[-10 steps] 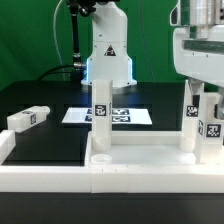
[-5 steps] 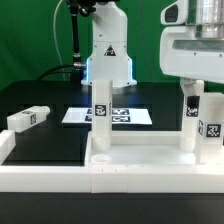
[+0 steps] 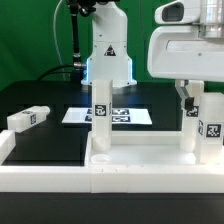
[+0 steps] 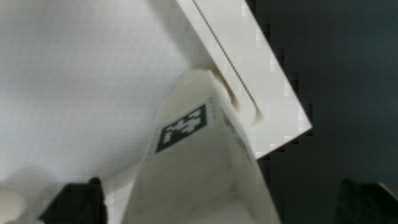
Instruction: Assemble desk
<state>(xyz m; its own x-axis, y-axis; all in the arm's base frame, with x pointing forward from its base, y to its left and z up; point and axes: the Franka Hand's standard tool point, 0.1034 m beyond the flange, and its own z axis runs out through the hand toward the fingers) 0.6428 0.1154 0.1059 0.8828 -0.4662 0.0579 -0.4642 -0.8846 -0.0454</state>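
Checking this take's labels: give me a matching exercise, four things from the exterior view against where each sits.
Things:
1. loose leg
2. marker board
3. upright leg
4. claw

Places:
A. flat on the table behind the upright legs
B. lying on its side at the exterior view's left
C. standing on the tabletop panel, near the middle
D. over the leg at the exterior view's right

Pairs: 1-B, 2-A, 3-C, 4-D

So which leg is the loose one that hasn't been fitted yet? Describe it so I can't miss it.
Start at the tabletop panel in the foreground, where legs already stand upright. Look to the exterior view's left, across the black table. The loose leg lies on its side there, alone and apart from the panel, the only leg not standing.
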